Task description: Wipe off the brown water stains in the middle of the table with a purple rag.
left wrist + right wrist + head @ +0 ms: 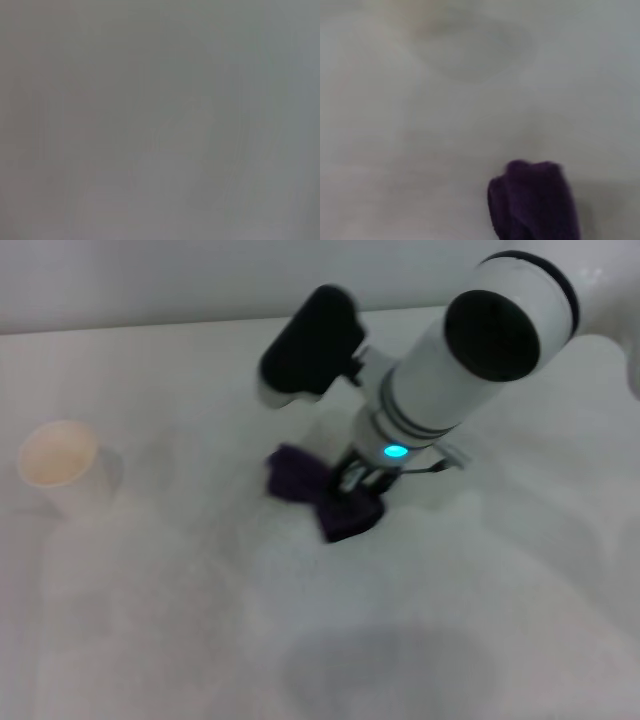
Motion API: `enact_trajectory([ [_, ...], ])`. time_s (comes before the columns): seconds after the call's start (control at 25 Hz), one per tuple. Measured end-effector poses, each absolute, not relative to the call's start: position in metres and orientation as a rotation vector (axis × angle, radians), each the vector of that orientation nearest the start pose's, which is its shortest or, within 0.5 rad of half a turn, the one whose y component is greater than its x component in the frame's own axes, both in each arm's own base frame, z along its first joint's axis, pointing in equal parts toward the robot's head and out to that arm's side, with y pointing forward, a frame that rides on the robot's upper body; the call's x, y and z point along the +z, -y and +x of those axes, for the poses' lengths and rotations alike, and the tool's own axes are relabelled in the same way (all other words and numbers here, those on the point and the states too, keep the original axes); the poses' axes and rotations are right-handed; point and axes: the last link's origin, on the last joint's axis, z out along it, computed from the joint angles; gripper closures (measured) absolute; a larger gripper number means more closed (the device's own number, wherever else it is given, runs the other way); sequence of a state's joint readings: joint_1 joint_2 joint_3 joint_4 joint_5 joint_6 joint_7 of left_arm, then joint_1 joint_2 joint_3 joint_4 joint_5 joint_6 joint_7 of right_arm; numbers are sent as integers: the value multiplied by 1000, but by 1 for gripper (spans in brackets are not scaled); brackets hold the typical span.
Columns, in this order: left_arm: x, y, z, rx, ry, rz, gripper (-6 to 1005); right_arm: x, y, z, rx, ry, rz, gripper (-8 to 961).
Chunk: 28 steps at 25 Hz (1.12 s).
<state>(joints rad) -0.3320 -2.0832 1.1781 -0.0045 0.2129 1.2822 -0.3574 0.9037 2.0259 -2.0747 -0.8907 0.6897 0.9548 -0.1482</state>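
Note:
The purple rag (318, 492) lies bunched on the white table (180, 620) near its middle. My right arm reaches in from the upper right, and the right gripper (362, 483) points down onto the rag's right part, shut on it and pressing it to the table. The rag also shows in the right wrist view (535, 202) as a dark purple bunch. The brown water stains do not show in any view; they may be hidden under the rag or the arm. The left gripper is out of view; the left wrist view shows only a blank grey surface.
A white paper cup (60, 468) stands at the left of the table and shows faintly in the right wrist view (465, 45). A large grey shadow patch (390, 670) lies on the table nearer to me than the rag.

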Motion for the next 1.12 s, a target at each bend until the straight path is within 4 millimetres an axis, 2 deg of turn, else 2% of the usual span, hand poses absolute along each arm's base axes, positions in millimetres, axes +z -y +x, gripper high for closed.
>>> enact_trajectory([
  [0.12,13,-275,-386,-695,706,-1439,112,-98,-384,175,-611,-816,-2406,865],
  [0.28,14,-276,-386,-697,705,-1435,111,-70,-375,193,-606,-918,-2327,860],
  [0.52,15,-279,-384,-701,699,-1436,112,-34,-361,203,-562,-951,-2237,831],
  [0.72,16,-282,-382,-708,690,-1437,112,-30,-360,207,-608,-969,-2171,806],
  [0.96,16,-285,-380,-713,686,-1439,112,-46,-362,188,-671,-862,-2202,777],
  [1.12,16,-285,-380,-714,685,-1440,111,-45,-368,180,-634,-825,-2190,757],
])
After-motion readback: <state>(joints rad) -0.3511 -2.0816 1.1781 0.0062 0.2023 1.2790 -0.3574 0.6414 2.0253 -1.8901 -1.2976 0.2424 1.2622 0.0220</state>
